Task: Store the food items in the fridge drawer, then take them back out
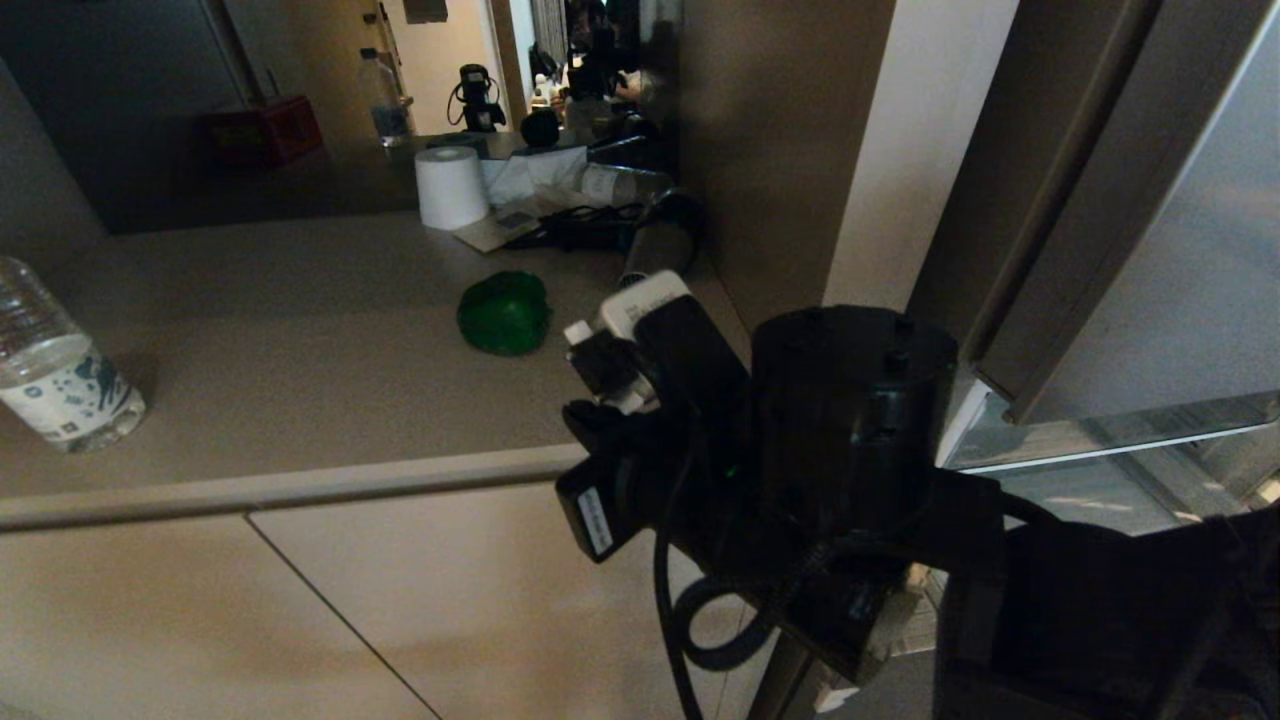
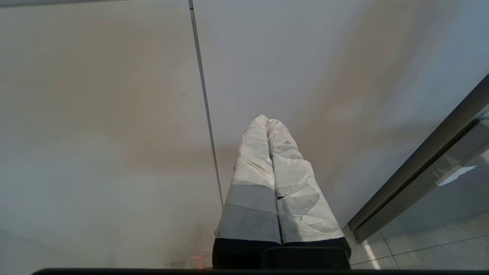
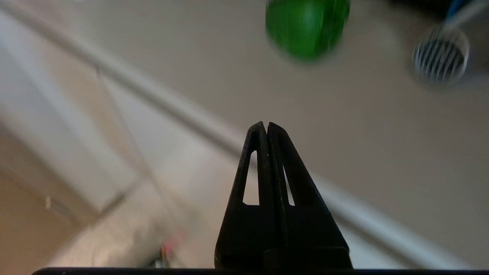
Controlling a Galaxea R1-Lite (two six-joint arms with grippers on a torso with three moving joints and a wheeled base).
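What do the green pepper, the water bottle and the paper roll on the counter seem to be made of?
Green pepper: glossy, probably plastic or real skin; it shines.
Water bottle: clear ribbed plastic, see-through, with a printed label.
Paper roll: matte white paper wound round a hollow core.

Head camera looks forward and down over countertop (image 1: 300, 330), my right arm (image 1: 800, 450) close in foreground, fridge (image 1: 1150, 250) at right. Right wrist camera sits behind closed right gripper (image 3: 266, 128), faces counter edge obliquely — shares green pepper (image 1: 503, 312) and hair dryer nozzle (image 3: 440, 54) with head view. Left wrist camera, behind closed left gripper (image 2: 267, 122), faces pale cabinet panel (image 2: 95, 133) very near — I see no sure overlap.
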